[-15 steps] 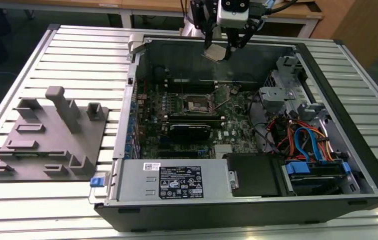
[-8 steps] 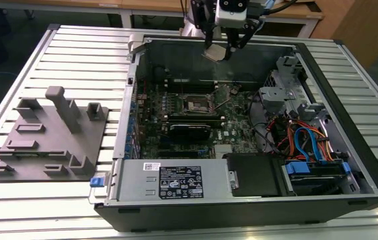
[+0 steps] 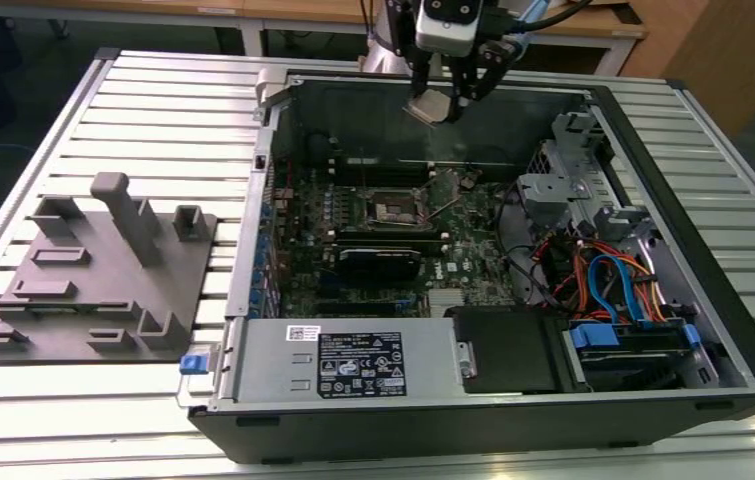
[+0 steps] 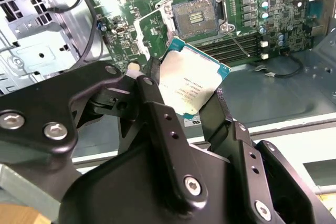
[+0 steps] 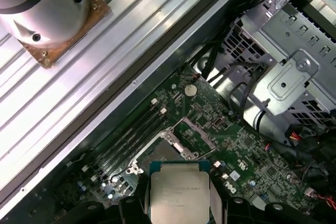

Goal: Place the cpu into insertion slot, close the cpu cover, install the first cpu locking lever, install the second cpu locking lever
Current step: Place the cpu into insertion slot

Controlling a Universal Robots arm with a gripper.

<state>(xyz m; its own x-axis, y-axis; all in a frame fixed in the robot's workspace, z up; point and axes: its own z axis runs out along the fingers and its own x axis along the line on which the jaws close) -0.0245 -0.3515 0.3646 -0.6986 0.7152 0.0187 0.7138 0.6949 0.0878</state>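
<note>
Slatted metal table [image 3: 150, 110] carries the open computer case [image 3: 350, 372]. The gripper [image 3: 444, 98] is closed on the cpu [image 4: 191, 83], which is pinched by opposite edges and held high by the case's far wall. The insertion slot [image 3: 395, 207] lies bare, well below and nearer. Step judged: cpu placement, not yet done; squaring over the slot is called for. A drive cage [image 3: 557, 180] stands to the right; room above the slot is open.
</note>
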